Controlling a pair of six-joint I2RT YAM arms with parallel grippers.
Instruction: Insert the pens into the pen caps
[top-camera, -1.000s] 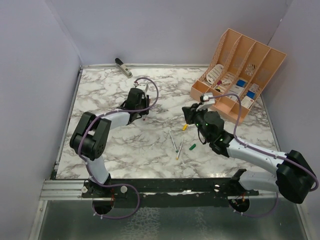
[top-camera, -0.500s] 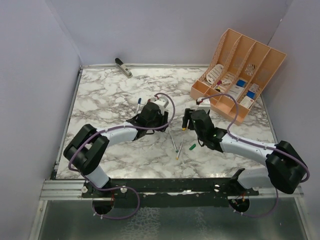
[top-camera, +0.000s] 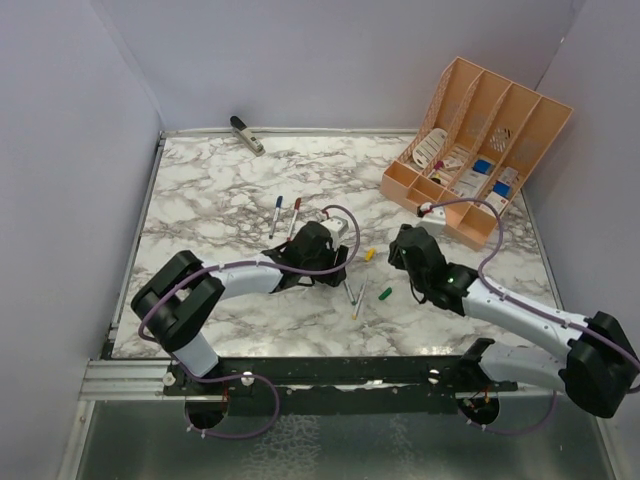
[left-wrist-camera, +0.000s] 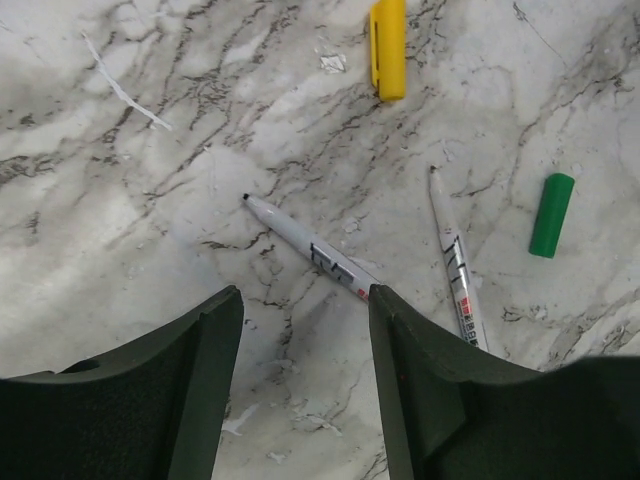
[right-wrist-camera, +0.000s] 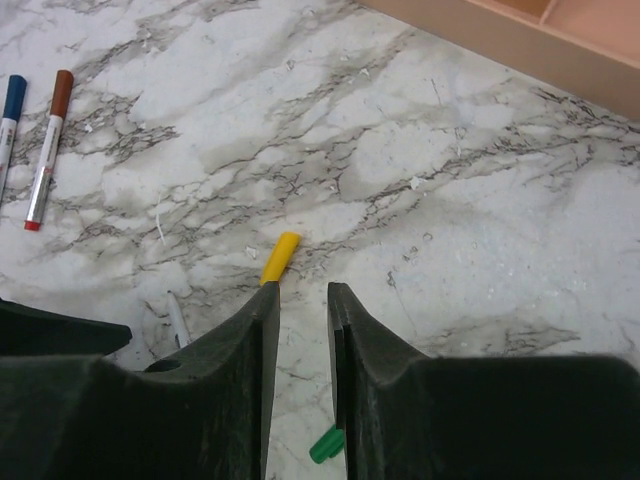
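Note:
Two uncapped silvery pens lie mid-table (top-camera: 352, 292); in the left wrist view one (left-wrist-camera: 305, 246) runs just ahead of my open, empty left gripper (left-wrist-camera: 305, 295) (top-camera: 340, 278), with the other (left-wrist-camera: 455, 268) to its right. A yellow cap (top-camera: 369, 255) (left-wrist-camera: 388, 45) (right-wrist-camera: 280, 258) and a green cap (top-camera: 385, 294) (left-wrist-camera: 552, 214) (right-wrist-camera: 325, 445) lie close by. My right gripper (right-wrist-camera: 303, 292) (top-camera: 393, 258) hovers just right of the yellow cap, jaws narrowly parted with nothing between them. Two capped pens, blue (top-camera: 276, 215) (right-wrist-camera: 10, 120) and red-brown (top-camera: 294, 213) (right-wrist-camera: 48, 145), lie further left.
An orange organizer (top-camera: 470, 130) (right-wrist-camera: 520, 40) stands at the back right. A dark-and-white clip-like object (top-camera: 247, 134) lies at the far edge. Walls close in on three sides. The left arm's gripper shows at the lower left of the right wrist view (right-wrist-camera: 50, 335).
My left gripper has moved right and nearer, from the two capped pens to the loose pens, leaving the capped pens uncovered. My right gripper has drawn back slightly to the right.

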